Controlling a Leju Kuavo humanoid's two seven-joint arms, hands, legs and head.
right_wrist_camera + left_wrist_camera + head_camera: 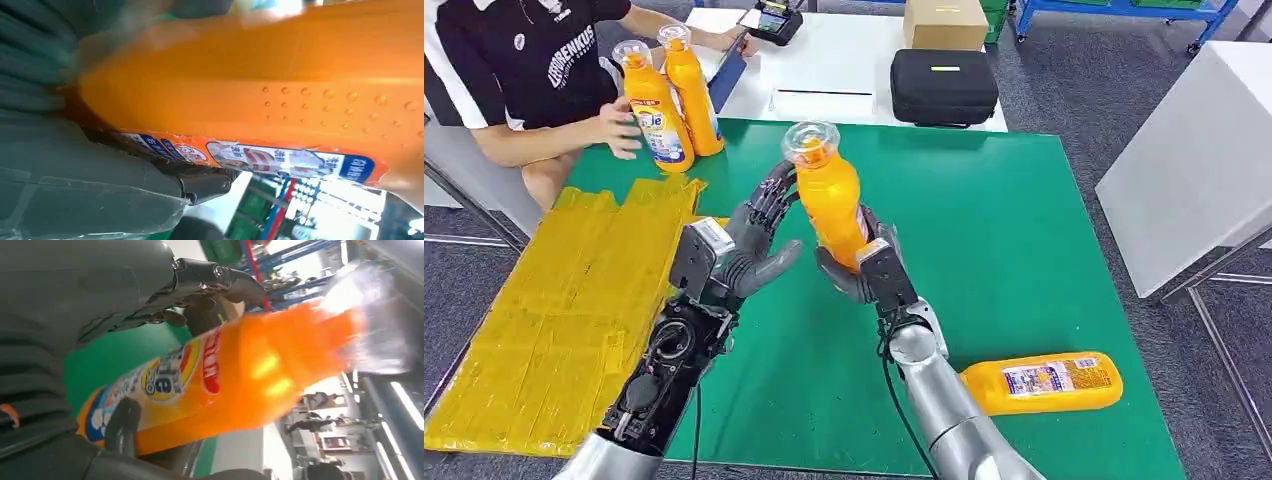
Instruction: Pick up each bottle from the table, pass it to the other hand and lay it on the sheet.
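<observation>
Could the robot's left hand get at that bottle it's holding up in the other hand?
Probably yes: the left hand is open right beside the raised bottle, which the right hand grips low, leaving its upper body free.

**Four orange bottles, one yellow sheet, two hands**

Four orange bottles are on view. One, the held bottle (829, 195), stands upright in the grip of the right hand (864, 265). One, the lying bottle (1044, 382), rests on its side on the green table (1024, 230), behind that hand and beside its forearm. Two more, the standing pair (674, 95), are upright at the table's far corner, beyond the left hand (754, 240), and a person's hand (619, 128) is close beside one of them.

One yellow sheet (564, 300) lies just outside the left hand.

Beyond both hands sit one black case (944, 87) and one cardboard box (944, 22).
</observation>
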